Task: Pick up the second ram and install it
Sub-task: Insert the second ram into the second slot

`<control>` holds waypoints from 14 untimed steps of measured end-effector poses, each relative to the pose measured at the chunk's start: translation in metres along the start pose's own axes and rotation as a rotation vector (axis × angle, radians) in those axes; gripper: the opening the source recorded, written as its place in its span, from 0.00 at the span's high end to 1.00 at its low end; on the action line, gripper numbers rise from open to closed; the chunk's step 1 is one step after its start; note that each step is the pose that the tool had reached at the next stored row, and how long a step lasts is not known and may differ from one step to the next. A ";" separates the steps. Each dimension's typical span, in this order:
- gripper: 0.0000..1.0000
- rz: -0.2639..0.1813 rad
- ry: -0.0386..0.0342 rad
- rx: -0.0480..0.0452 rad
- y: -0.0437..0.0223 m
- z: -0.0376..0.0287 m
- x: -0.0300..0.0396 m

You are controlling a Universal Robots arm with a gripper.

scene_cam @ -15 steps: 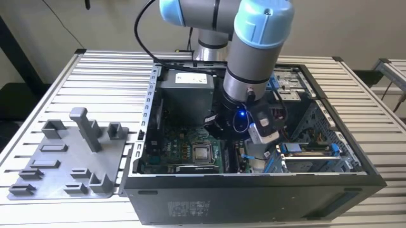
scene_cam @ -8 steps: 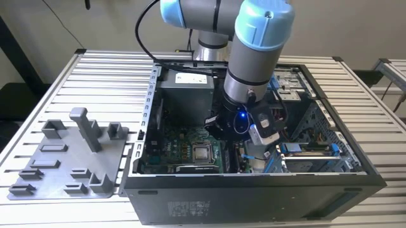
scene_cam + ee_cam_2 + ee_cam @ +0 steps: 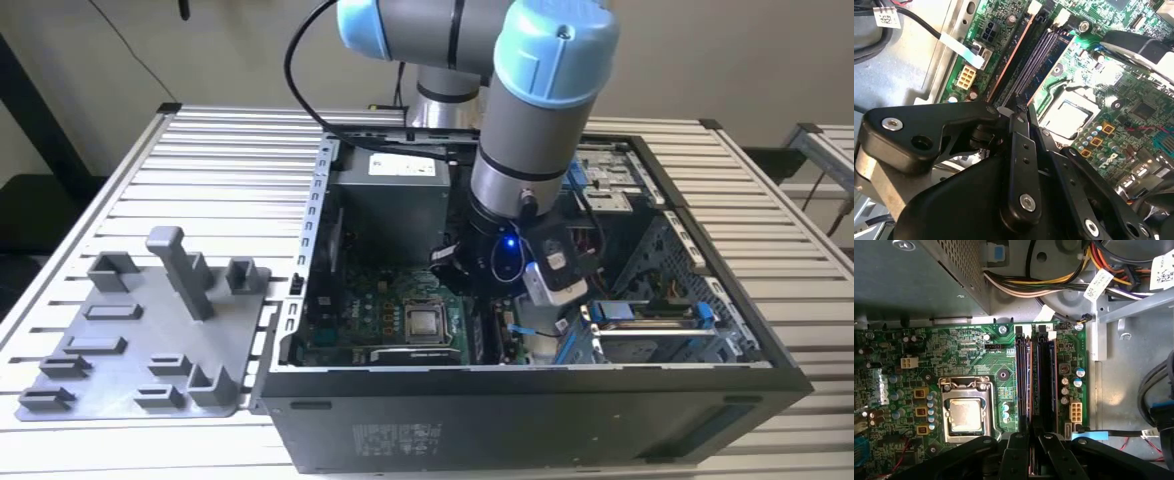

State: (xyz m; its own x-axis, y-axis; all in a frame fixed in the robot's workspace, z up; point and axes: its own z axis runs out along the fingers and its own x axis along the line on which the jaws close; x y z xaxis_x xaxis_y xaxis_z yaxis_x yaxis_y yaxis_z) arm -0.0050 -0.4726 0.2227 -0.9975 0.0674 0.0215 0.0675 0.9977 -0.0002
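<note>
The second ram [image 3: 1029, 380] is a thin dark stick with a copper-coloured top edge. It stands on edge in line with the long black motherboard slots [image 3: 1043, 375], beside the CPU socket [image 3: 966, 415]. In the second wrist view the second ram [image 3: 1009, 57] runs away from the fingertips. My gripper [image 3: 1030, 432] is shut on the near end of the stick, with its black fingers [image 3: 1019, 150] pressed together just above the board. In the exterior view the gripper [image 3: 483, 292] is down inside the open computer case [image 3: 534, 400].
A grey plastic tray [image 3: 134, 350] with upright posts lies on the slatted table at the exterior view's left. Inside the case, the power supply [image 3: 387, 195] and bundled cables [image 3: 1054, 285] stand close to the slots. Blue drive brackets [image 3: 647, 320] are on the exterior view's right.
</note>
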 end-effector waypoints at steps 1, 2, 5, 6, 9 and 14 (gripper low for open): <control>0.86 0.000 0.0000 0.0000 0.0000 0.0003 0.0000; 0.86 0.001 0.0000 -0.0003 0.0000 0.0009 0.0000; 0.86 0.002 0.0000 0.0001 0.0000 0.0012 0.0001; 0.86 0.002 0.0000 -0.0002 0.0000 0.0016 0.0001; 0.86 0.002 0.0000 0.0000 0.0002 0.0020 0.0001; 0.86 0.002 0.0000 -0.0002 0.0015 0.0023 0.0002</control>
State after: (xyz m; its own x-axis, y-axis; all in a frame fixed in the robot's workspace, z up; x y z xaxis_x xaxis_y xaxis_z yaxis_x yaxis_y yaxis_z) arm -0.0051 -0.4710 0.2204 -0.9974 0.0694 0.0215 0.0694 0.9976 -0.0001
